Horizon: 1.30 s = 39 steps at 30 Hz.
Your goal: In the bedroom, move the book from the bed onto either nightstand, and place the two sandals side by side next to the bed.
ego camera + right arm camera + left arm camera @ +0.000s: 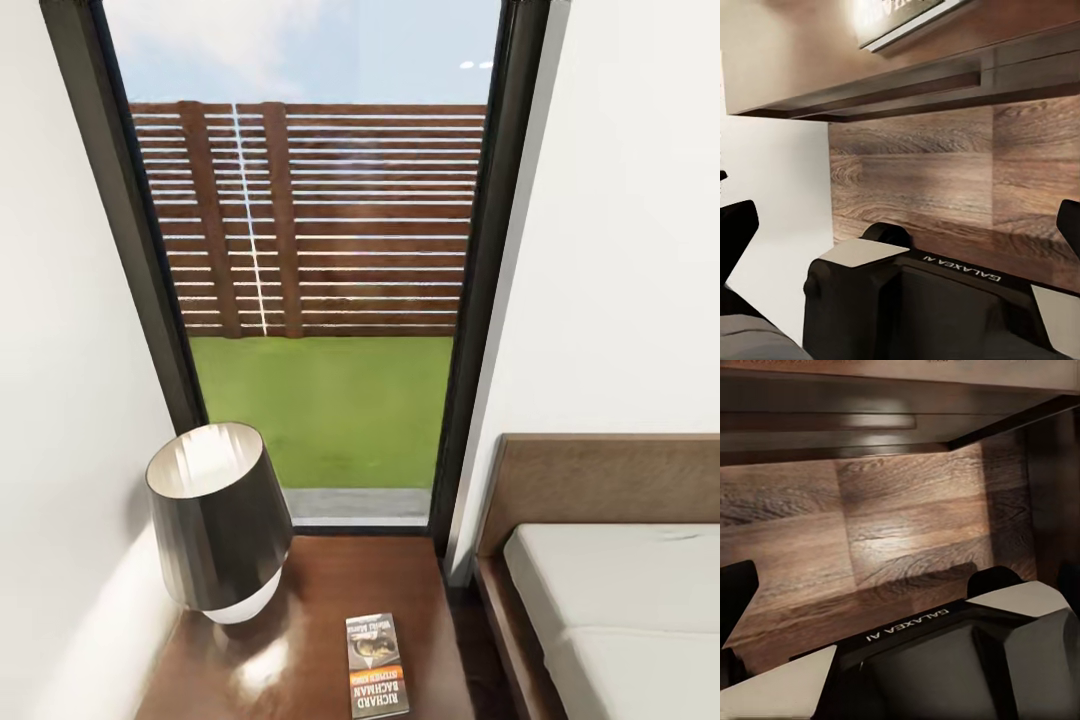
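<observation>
On the glossy top of the nightstand (330, 640), close below the head camera, the book (376, 665) lies flat with its orange band and white lettering toward the viewer. Just left of it, a little further back, stands a lamp (220, 525) with a dark, tilted shade, near the white wall. To the right, apart from the nightstand across a narrow strip of floor, is the bed (600, 590), its brown headboard against the wall and its light-grey mattress bare. Beyond the nightstand a tall dark-framed window (310, 260) shows grass and a slatted brown fence under a blue sky.

Each wrist camera looks at wood-plank floor (900, 525) below dark furniture. The left gripper's (900, 585) black fingertips sit at opposite edges of its view, spread wide with nothing between them; the right gripper (900, 225) is likewise wide and empty.
</observation>
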Available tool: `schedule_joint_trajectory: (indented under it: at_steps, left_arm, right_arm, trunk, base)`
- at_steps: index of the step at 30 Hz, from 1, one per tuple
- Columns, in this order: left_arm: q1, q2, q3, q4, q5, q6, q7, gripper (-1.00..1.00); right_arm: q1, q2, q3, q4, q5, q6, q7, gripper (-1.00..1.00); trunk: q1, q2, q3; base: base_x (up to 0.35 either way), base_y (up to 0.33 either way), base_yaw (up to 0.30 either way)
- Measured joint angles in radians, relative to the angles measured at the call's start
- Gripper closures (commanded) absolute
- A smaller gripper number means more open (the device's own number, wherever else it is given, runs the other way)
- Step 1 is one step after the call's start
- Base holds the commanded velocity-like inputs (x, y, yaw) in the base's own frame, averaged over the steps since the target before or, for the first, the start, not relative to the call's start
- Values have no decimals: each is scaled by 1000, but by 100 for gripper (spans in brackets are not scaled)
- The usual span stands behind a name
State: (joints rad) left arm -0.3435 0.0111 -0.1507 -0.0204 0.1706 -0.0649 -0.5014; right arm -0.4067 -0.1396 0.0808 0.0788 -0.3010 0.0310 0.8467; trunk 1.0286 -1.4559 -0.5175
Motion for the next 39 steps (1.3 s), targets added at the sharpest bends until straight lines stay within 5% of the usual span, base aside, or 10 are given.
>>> schedule_joint_trajectory:
  at_steps: [11, 39]
  left_arm:
    - [1, -1, 0, -1, -1, 0, 48, -100]
    - [0, -2, 0, -1, -2, 0, 49, -100]
  right_arm:
    - [0, 0, -1, -1, -1, -1, 0, -100]
    - [12, -6, 0, 0, -1, -1, 1, -100]
  trunk:
    - [-42, 77, 34]
    - [-150, 273, 122]
  base:
    - [0, 0, 0]
    - [0, 0, 0]
